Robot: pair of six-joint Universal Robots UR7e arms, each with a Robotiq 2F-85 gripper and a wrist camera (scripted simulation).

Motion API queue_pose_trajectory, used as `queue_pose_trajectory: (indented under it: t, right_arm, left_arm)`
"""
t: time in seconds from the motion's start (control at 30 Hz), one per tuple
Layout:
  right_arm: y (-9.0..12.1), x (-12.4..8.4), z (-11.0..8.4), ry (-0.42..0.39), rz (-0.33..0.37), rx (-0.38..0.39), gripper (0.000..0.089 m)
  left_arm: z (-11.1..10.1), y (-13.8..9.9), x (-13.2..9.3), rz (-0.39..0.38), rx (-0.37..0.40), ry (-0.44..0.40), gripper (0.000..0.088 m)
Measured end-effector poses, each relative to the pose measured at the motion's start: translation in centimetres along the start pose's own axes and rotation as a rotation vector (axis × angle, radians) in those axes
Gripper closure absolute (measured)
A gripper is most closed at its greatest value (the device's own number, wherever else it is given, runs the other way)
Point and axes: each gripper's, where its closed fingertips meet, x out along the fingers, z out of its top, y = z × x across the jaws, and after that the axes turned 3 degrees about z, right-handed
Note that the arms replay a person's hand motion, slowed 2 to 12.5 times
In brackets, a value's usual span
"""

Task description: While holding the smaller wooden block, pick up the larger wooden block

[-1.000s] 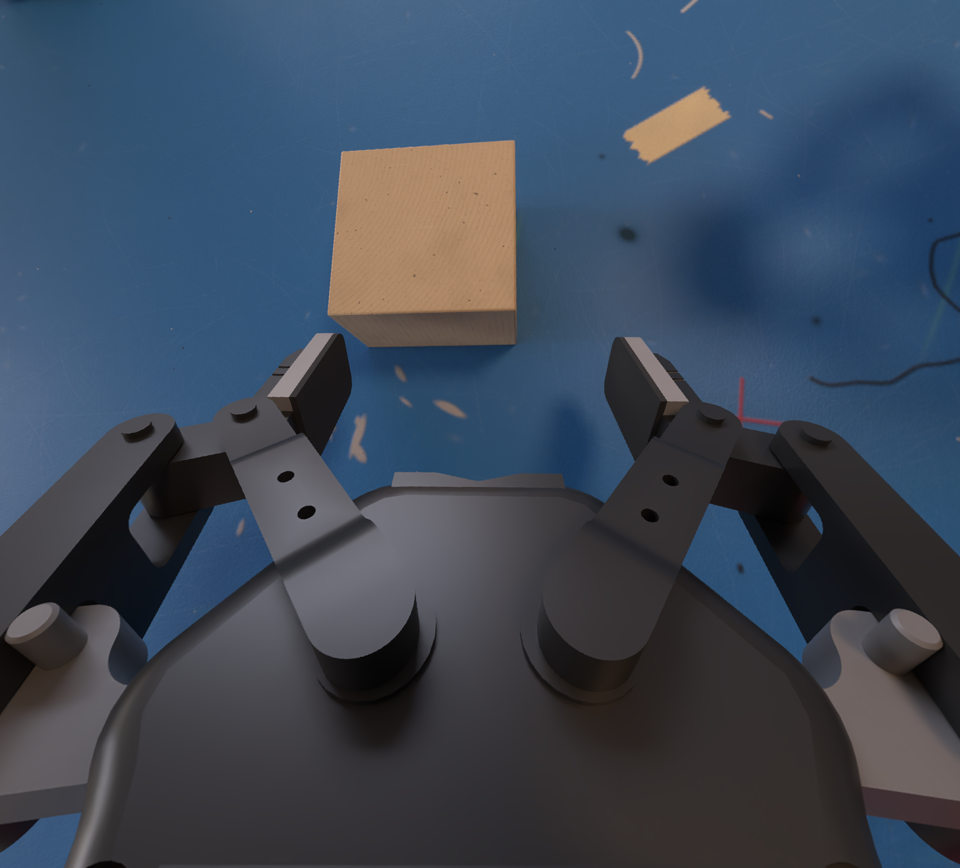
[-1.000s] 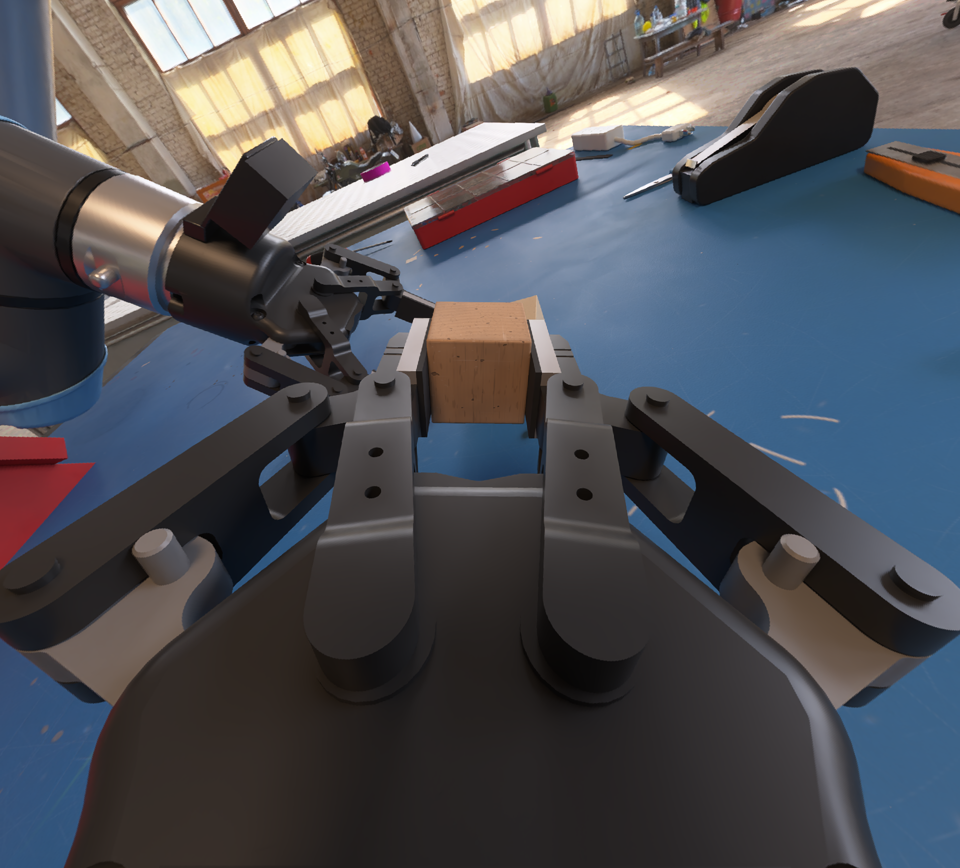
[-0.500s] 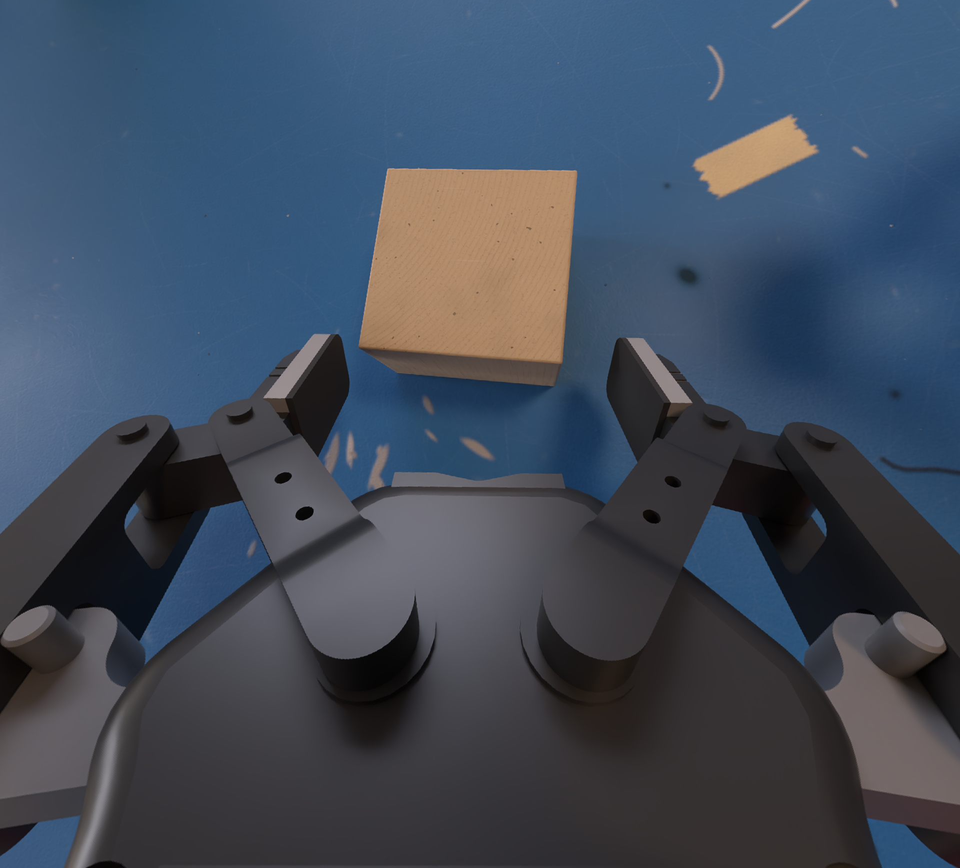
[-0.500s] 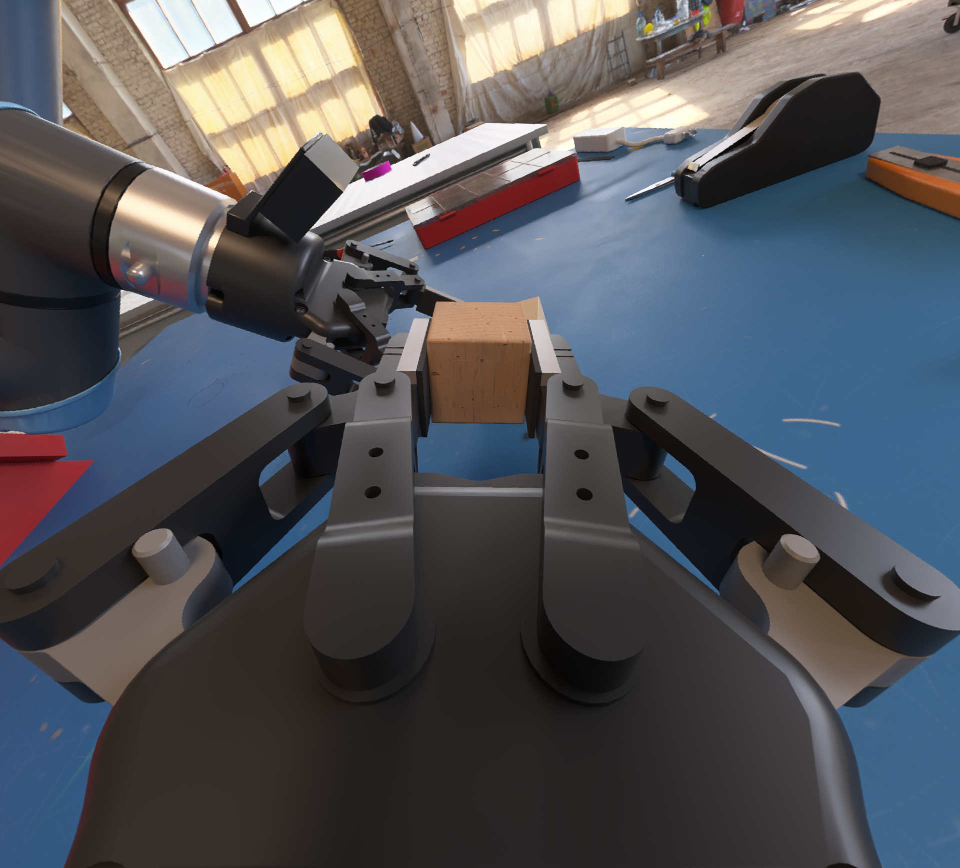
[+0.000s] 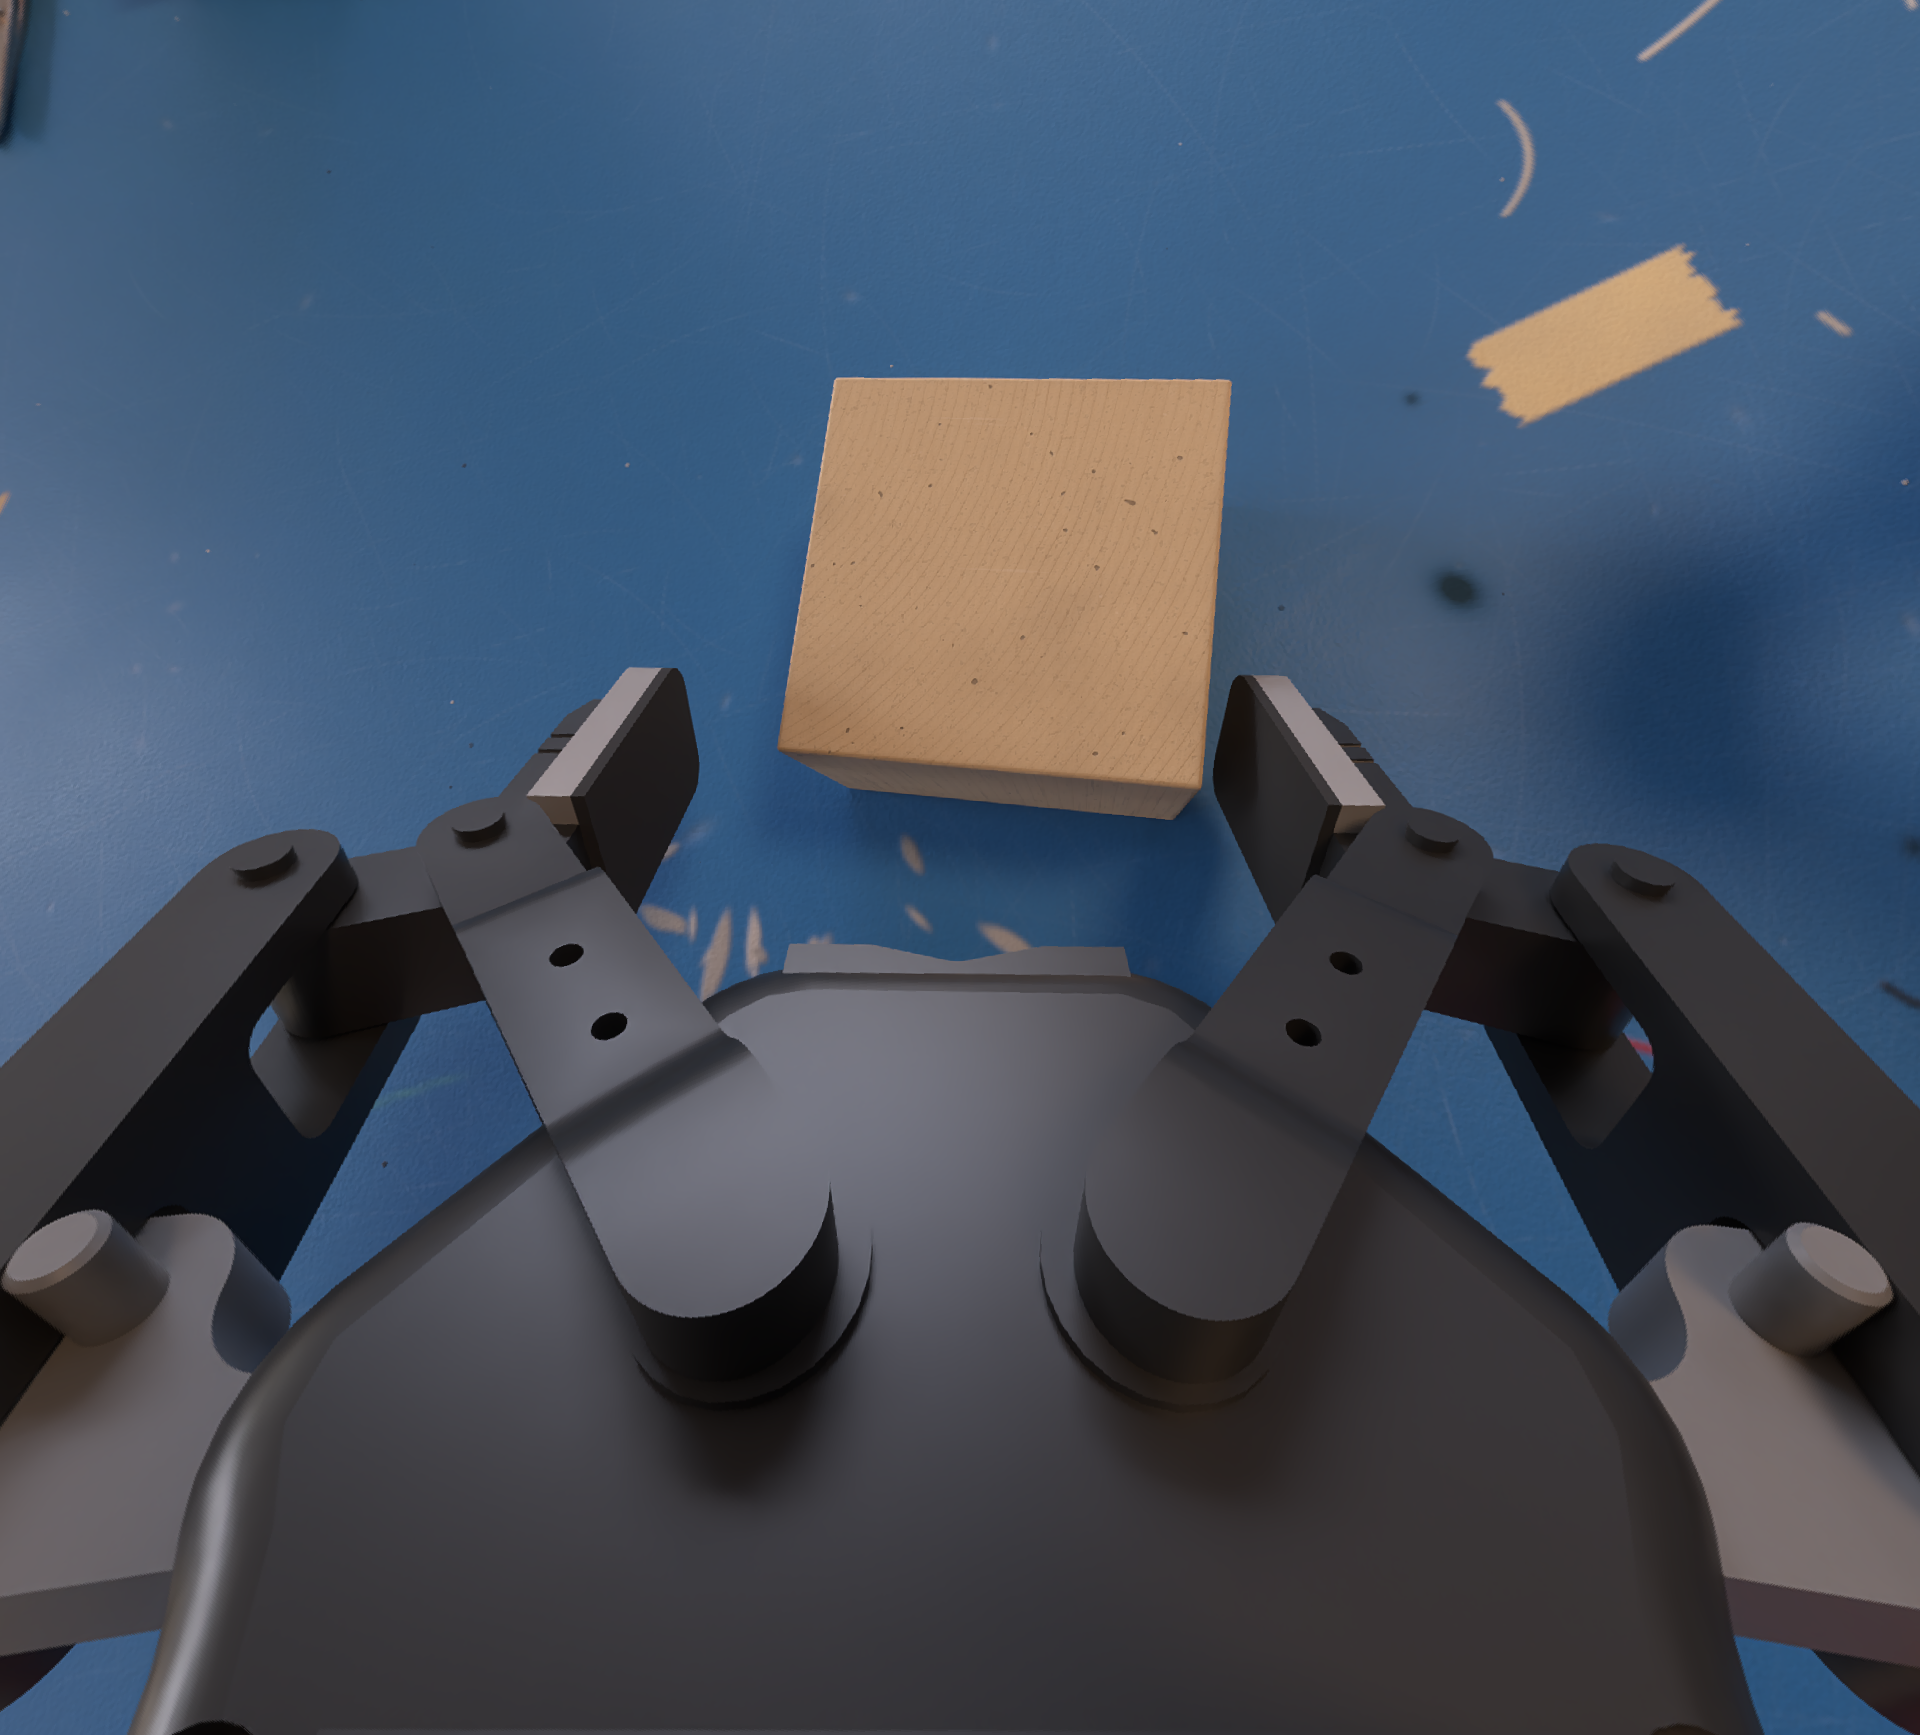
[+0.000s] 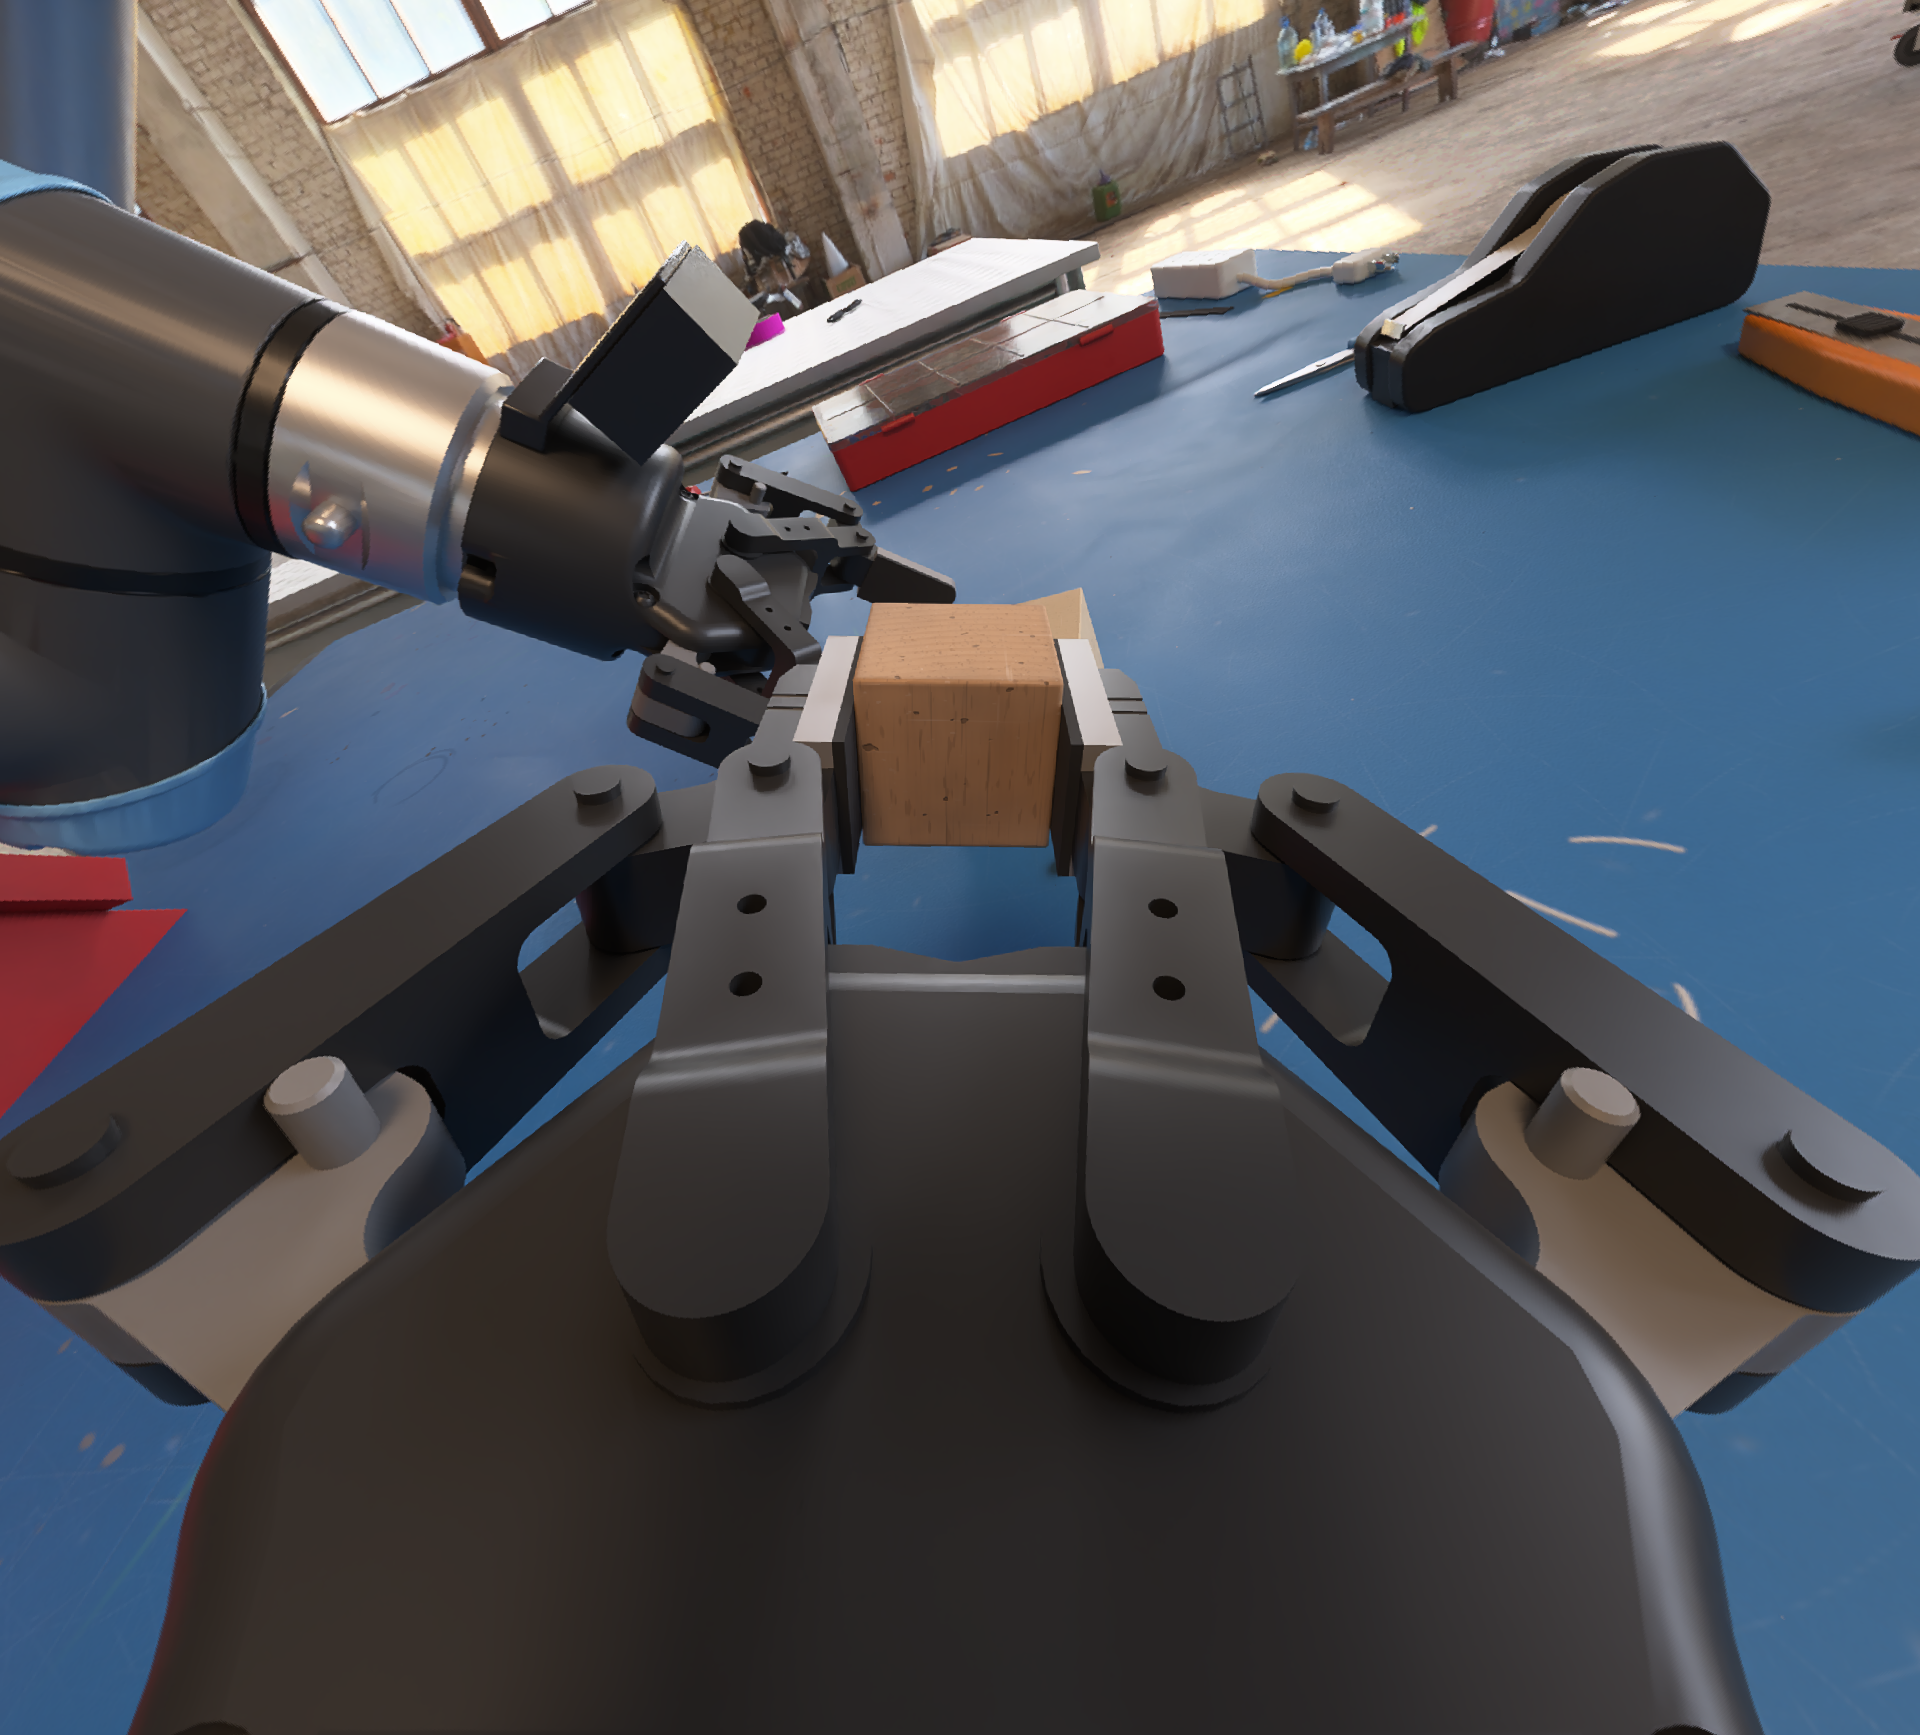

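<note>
We are clamping our right gripper [image 6: 956,729] on the smaller wooden block [image 6: 956,729]; our left gripper [image 5: 951,745], fingers apart, is hovering over the larger wooden block [image 5: 1003,584], at 12 o'clock.

— What carries everything?

— A blue surface [image 5: 416,335], scuffed, with dark spots.

— What lies on it?

— In the left wrist view, the larger wooden block [image 5: 1003,589] sits flat near the middle. A tan strip of tape [image 5: 1600,332] lies far right of it, thin pale shavings [image 5: 1519,158] farther still, and small wood chips [image 5: 717,937] just near of the block.

— And farther off?

— In the right wrist view, a red-edged tray [image 6: 987,381], a black case [image 6: 1569,277], scissors [image 6: 1304,373], an orange box [image 6: 1839,355].
</note>
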Motion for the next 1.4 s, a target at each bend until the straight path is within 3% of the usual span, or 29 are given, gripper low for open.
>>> queue_pose_trajectory:
  t: [0.93, 1.4]
  right_arm:
    - [0.0, 0.0, 0.0, 0.000, 0.000, 0.005, 0.0602]
    - [0.0, 0.1, -0.1, 0.005, 0.009, 0.011, 0.0602]
  left_arm:
    - [1.2, -1.1, 0.6, -0.104, -0.032, 0.026, 0.0028]
    - [1.9, -0.7, 0.9, -0.078, -0.009, 0.055, 0.0028]
